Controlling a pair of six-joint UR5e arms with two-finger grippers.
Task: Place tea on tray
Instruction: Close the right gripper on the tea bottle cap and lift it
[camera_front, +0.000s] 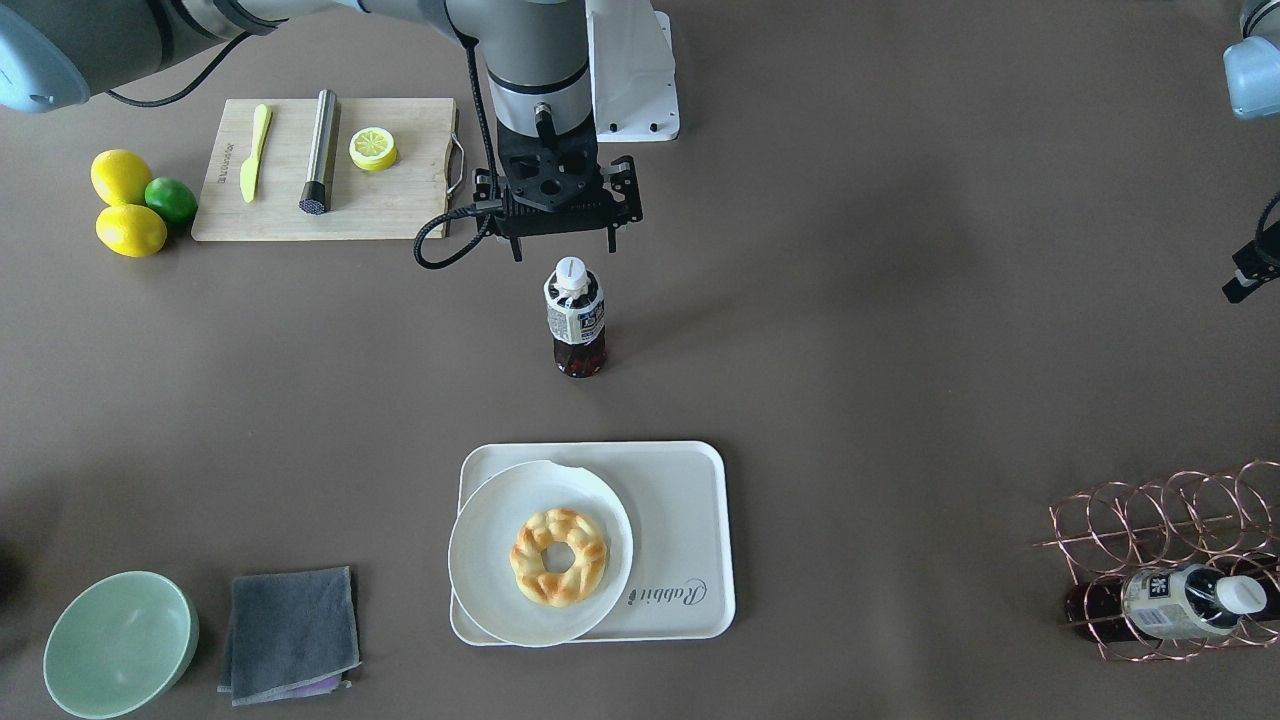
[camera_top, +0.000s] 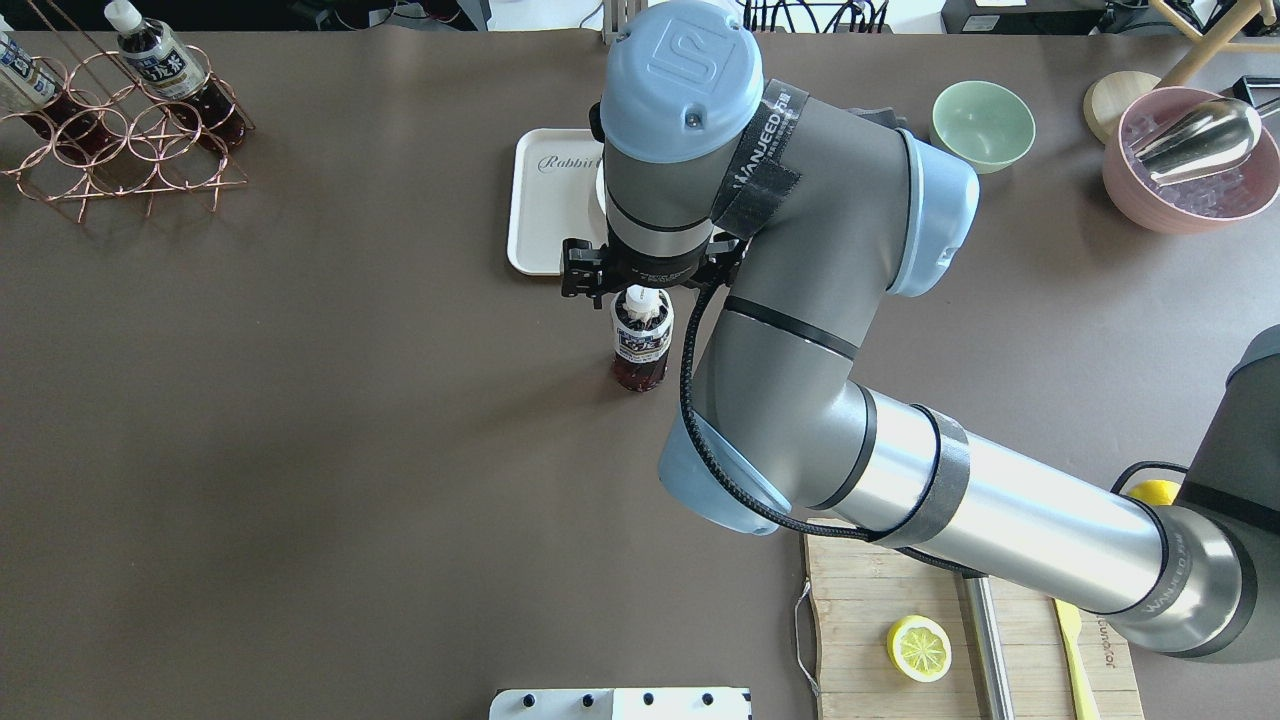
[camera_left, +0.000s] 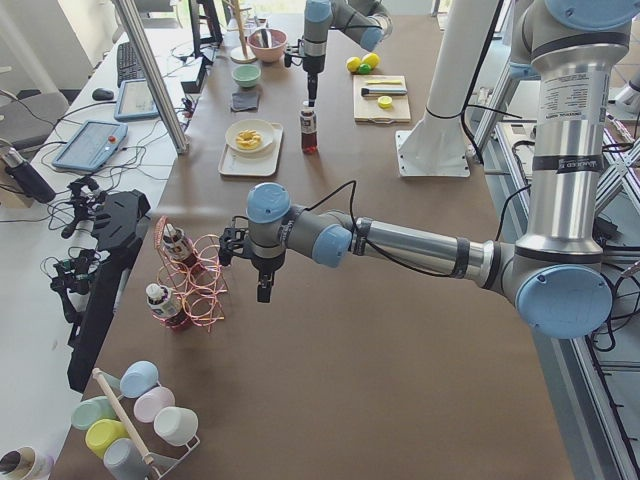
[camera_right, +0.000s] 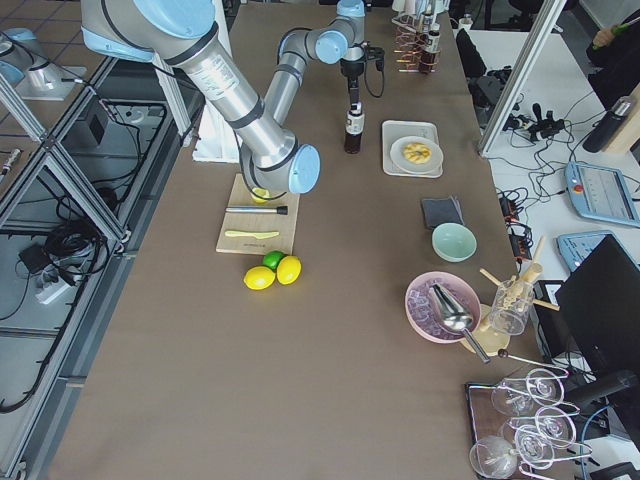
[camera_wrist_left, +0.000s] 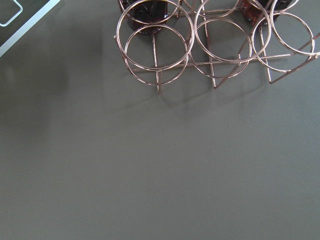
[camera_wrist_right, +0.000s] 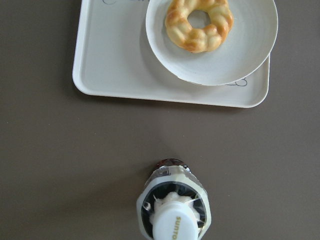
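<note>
Near the middle of the worktop (camera_front: 850, 350), the small clear plastic bottle of dark tea (camera_front: 575, 320) stands up, not yet on the cream-white plastic tray (camera_front: 680, 500) by the far edge. The right tool (camera_front: 565, 248) hangs just over its cap, fingers apart. I think it must go down and squeeze next. The left tool (camera_left: 262, 288) hangs open and empty by the wire rack.

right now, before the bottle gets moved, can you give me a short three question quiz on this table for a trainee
1. True or false: the small clear plastic bottle of dark tea stands on the cream-white rectangular plastic tray.
2. What lies on the round white plate? A fried egg, B golden ring-shaped pastry, C green apple.
3. Fill in: the right gripper above the bottle is ____ (open or shut).
Key: 1 false; 2 B; 3 open.
</note>
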